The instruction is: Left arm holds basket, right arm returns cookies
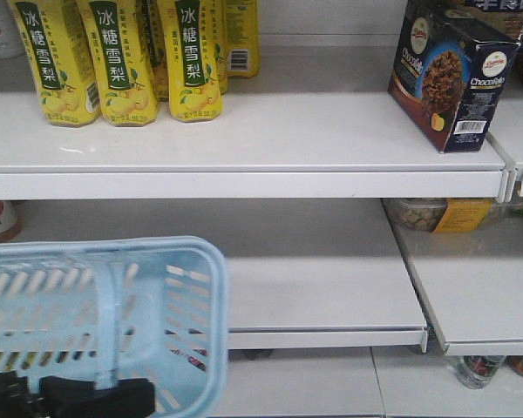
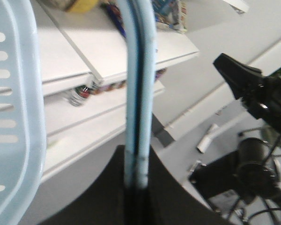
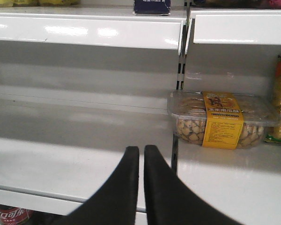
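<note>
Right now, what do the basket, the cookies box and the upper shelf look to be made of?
The basket: pale blue moulded plastic, going by its slotted walls and smooth rounded rim.
The cookies box: printed cardboard, slightly glossy, with crisp folded edges and a barcode panel.
The upper shelf: probably white painted metal, given its thin, smooth front lip and soft sheen, though the coating could be laminate.

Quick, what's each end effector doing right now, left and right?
Left end effector: closed on the basket's handle.
Right end effector: closed, holding nothing; the cookies stand on the upper shelf.
</note>
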